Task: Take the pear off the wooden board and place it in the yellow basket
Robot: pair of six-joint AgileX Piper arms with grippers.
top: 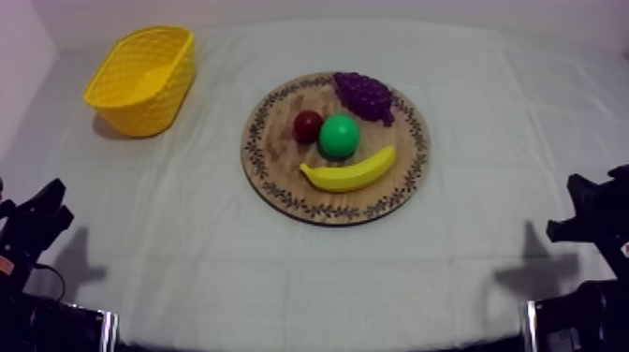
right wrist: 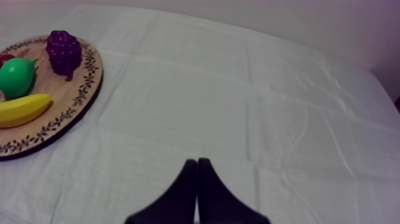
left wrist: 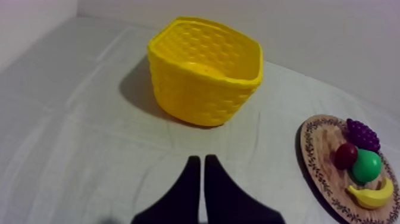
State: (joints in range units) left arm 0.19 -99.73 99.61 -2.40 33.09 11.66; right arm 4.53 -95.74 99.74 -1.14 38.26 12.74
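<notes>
A green pear (top: 339,136) lies in the middle of the round wooden board (top: 281,173), between a small red fruit (top: 308,125) and a yellow banana (top: 349,172). Purple grapes (top: 364,95) sit at the board's far side. The empty yellow basket (top: 143,79) stands at the far left. My left gripper (left wrist: 199,162) is shut on nothing, well above the cloth, short of the basket (left wrist: 205,71); the pear (left wrist: 366,166) shows far off. My right gripper (right wrist: 197,164) is shut on nothing over bare cloth, well away from the pear (right wrist: 16,77) and board (right wrist: 71,107).
Both arms rest at the near corners, the left arm (top: 33,225) and the right arm (top: 594,215). Wrinkled grey-white cloth (top: 281,271) covers the table between them and the board. A wall runs behind the table.
</notes>
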